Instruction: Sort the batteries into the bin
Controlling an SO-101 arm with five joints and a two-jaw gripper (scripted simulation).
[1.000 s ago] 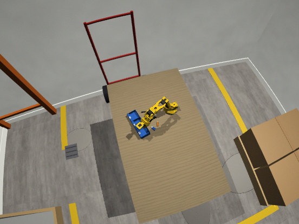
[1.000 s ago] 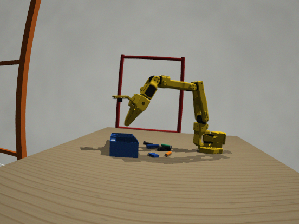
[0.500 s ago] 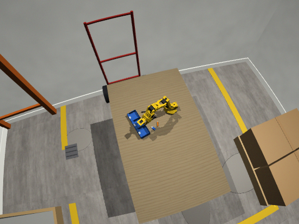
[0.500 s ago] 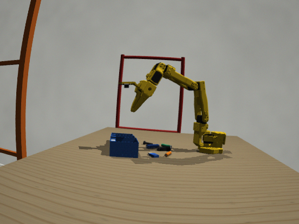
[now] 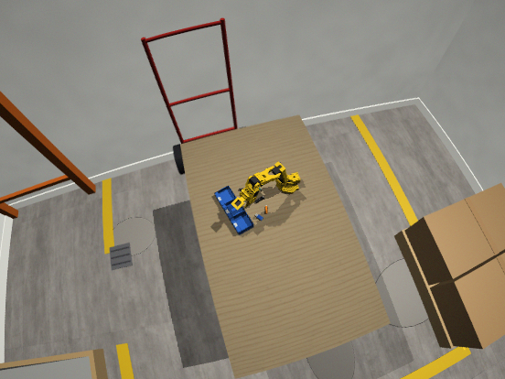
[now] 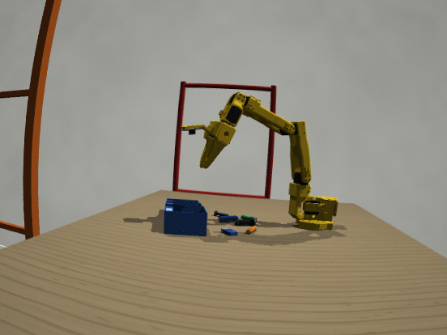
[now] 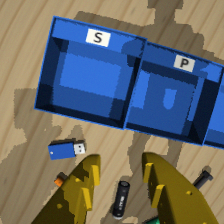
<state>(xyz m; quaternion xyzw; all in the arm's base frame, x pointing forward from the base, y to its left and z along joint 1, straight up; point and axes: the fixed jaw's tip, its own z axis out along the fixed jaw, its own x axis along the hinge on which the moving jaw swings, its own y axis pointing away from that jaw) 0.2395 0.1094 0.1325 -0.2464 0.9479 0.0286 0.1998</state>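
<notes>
My gripper (image 6: 205, 163) hangs high above the table, just right of the row of blue bins (image 6: 185, 217), open and empty. In the wrist view its fingers frame a black battery (image 7: 120, 198) lying on the table far below. The bins marked S (image 7: 89, 75) and P (image 7: 167, 97) show there; P is empty. A third bin is cut off at the right edge, so I cannot read a K label. On the table lie a blue battery (image 6: 227, 218), the black battery (image 6: 245, 222), a green-tipped item (image 6: 248, 217) and a small orange item (image 6: 251, 230).
A blue USB stick (image 7: 66, 149) lies on the table in front of bin S. A small black bolt-like item (image 6: 220, 213) lies behind the batteries. The arm's base (image 6: 317, 212) stands to the right of the items. A red frame (image 6: 224, 139) stands behind the table.
</notes>
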